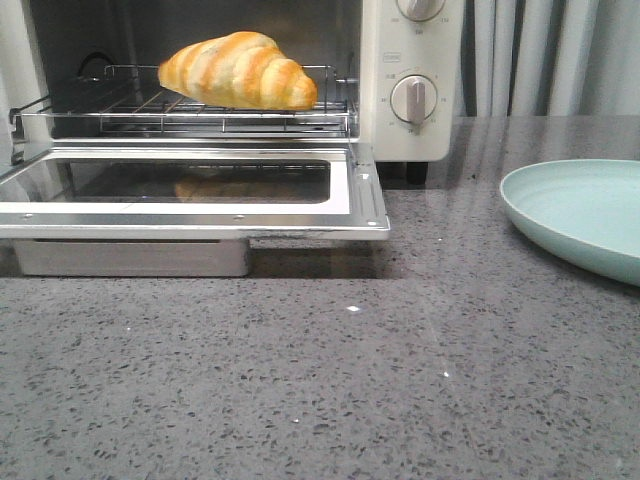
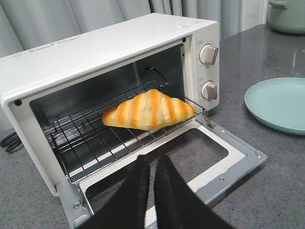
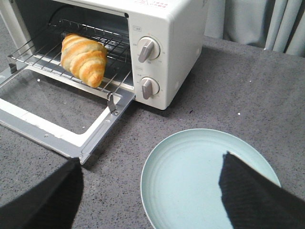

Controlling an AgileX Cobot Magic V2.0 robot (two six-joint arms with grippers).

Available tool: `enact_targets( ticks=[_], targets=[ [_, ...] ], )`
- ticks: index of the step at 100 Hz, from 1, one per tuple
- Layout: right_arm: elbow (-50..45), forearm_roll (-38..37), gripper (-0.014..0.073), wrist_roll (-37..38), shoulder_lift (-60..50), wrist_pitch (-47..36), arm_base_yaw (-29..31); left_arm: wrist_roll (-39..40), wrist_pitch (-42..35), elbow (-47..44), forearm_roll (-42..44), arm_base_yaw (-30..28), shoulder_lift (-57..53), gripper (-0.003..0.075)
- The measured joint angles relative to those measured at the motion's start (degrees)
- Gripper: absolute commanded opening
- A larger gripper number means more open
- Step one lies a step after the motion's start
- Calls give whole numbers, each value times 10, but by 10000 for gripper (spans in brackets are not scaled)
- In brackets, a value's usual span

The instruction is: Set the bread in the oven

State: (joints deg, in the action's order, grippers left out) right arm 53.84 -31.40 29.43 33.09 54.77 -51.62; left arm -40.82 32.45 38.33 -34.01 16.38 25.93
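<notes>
From the front, the bread (image 1: 238,70) lies on the wire rack (image 1: 180,110) inside the oven (image 1: 405,110), toward the right side of the rack, close to the panel with the knobs (image 1: 413,99). The oven door (image 1: 190,190) is dropped flat open over the grey counter (image 1: 320,380). A pale green plate (image 1: 585,215) sits on the counter to the right, well apart from the oven. No gripper shows in this view.

In the left wrist view, the left gripper (image 2: 151,191) hangs in front of the open door, its two dark fingers (image 2: 136,195) drawn almost together with only a thin gap between them, holding nothing. The bread (image 2: 148,110) rests on the rack beyond it, tilted a little.

In the right wrist view, the right gripper (image 3: 152,195) is spread wide, its fingers (image 3: 252,191) far apart and empty, above the near side of the plate (image 3: 190,181). The bread (image 3: 84,58) sits at the front edge of the rack.
</notes>
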Motion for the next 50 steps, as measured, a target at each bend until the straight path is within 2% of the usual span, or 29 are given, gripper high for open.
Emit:
enact_targets(
  ticks=[4, 14, 20, 50],
  targets=[
    [0, -2, 323, 0, 0, 0, 0, 1, -1, 0, 0, 0, 0, -20],
    [0, -4, 55, 0, 0, 0, 0, 1, -2, 0, 0, 0, 0, -20],
    [0, -4, -67, 0, 0, 0, 0, 1, -3, 0, 0, 0, 0, -20],
    [0, -4, -71, 0, 0, 0, 0, 2, -13, 0, 0, 0, 0, -20]
  ],
)
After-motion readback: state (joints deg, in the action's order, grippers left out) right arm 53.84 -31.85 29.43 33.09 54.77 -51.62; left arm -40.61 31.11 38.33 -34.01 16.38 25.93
